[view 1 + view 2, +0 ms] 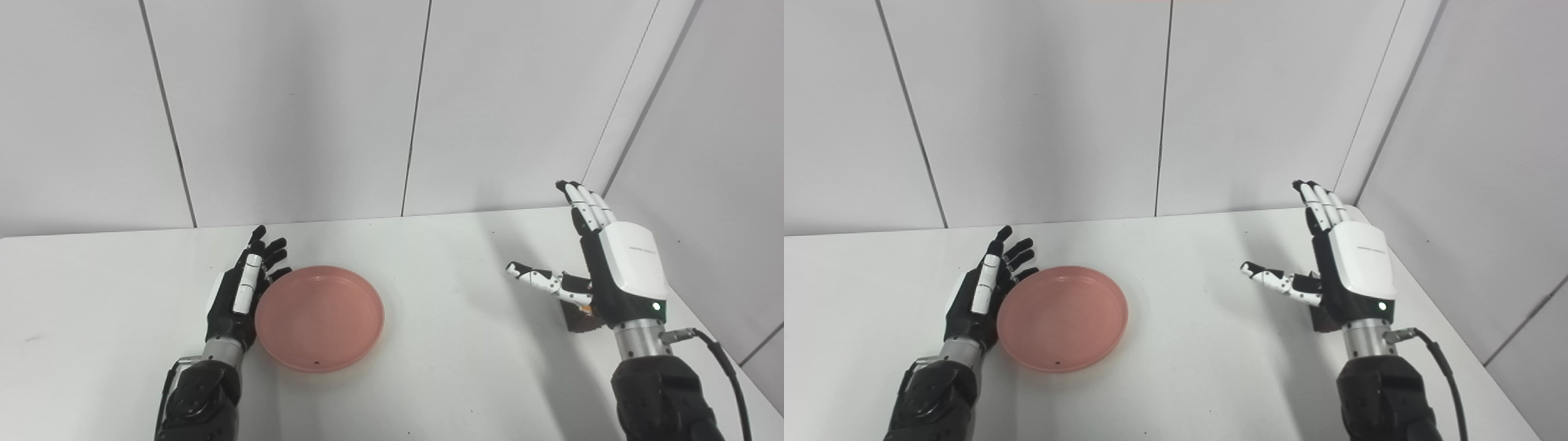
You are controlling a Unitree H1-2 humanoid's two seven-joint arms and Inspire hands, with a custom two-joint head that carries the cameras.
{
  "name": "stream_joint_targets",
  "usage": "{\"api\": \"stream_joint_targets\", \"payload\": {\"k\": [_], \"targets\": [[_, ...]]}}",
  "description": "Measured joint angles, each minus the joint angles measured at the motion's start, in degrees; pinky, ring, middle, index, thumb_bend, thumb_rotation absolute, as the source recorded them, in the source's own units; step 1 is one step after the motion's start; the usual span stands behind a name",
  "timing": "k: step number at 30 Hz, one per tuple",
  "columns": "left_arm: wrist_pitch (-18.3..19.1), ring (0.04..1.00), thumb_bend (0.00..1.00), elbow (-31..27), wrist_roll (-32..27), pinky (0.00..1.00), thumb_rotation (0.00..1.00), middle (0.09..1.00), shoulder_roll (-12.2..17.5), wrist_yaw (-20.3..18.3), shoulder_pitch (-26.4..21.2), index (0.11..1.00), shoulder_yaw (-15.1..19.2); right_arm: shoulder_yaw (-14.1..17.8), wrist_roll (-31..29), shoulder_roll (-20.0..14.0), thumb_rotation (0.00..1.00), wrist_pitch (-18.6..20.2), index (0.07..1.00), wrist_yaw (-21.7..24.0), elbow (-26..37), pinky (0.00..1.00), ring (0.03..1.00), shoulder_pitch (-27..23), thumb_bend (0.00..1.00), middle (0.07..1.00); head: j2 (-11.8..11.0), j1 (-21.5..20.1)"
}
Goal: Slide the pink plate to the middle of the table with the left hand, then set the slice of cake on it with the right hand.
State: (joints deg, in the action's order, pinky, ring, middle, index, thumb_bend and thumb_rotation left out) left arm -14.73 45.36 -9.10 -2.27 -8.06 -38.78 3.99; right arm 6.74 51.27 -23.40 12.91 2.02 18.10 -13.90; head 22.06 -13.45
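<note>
The pink plate [319, 317] lies empty on the white table [441, 275], left of centre. My left hand [242, 294] is open, palm side against the plate's left rim, fingers pointing away from me. My right hand [603, 266] is open and raised above the table at the right, thumb spread to the left. The slice of cake [579, 318] is a dark brown piece on the table under that hand's wrist, mostly hidden by it. It shows as a dark corner in the right eye view [1322, 320].
White panel walls close the back and the right side. The table's right edge [729, 355] runs close past my right arm. A black cable [726, 367] hangs from the right wrist.
</note>
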Motion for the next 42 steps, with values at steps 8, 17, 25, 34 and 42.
{"api": "stream_joint_targets", "payload": {"k": [8, 17, 25, 34, 42], "targets": [[0.0, 0.869, 0.78, 0.0, 0.0, 0.76, 0.87, 0.845, -0.1, -0.1, 0.0, 0.945, 0.0, -0.7, 6.1, -1.0, 0.47, 9.2, 0.855, 7.9, -2.1, 0.71, 0.892, -0.8, 0.98, 0.906, 0.0, -0.2], [0.1, 0.867, 0.79, 0.0, 0.0, 0.76, 0.87, 0.851, -0.1, -0.5, 0.0, 0.957, -0.1, -1.0, 8.7, -3.0, 0.51, 13.3, 0.846, 14.1, -9.4, 0.73, 0.858, -1.4, 1.00, 0.872, 0.4, -0.1], [0.1, 0.872, 0.79, -0.1, 0.0, 0.76, 0.86, 0.854, -0.1, -0.5, 0.0, 0.956, -0.1, -1.1, 5.5, -4.5, 0.53, 13.4, 0.858, 13.4, -17.5, 0.76, 0.874, -2.5, 1.00, 0.887, 0.8, -0.2], [0.3, 0.875, 0.81, -0.4, 0.0, 0.76, 0.87, 0.863, -0.2, -0.5, 0.1, 0.962, -0.2, -2.6, 2.7, -4.9, 0.53, 13.4, 0.857, 10.2, -21.6, 0.76, 0.855, -2.8, 1.00, 0.877, 1.1, -0.1], [0.3, 0.877, 0.80, -0.4, 0.1, 0.77, 0.88, 0.869, -0.1, -0.7, 0.1, 0.961, -0.3, -3.5, 0.3, -5.1, 0.55, 13.4, 0.856, 7.7, -23.4, 0.76, 0.860, -2.9, 1.00, 0.870, 1.2, 0.0]]}}
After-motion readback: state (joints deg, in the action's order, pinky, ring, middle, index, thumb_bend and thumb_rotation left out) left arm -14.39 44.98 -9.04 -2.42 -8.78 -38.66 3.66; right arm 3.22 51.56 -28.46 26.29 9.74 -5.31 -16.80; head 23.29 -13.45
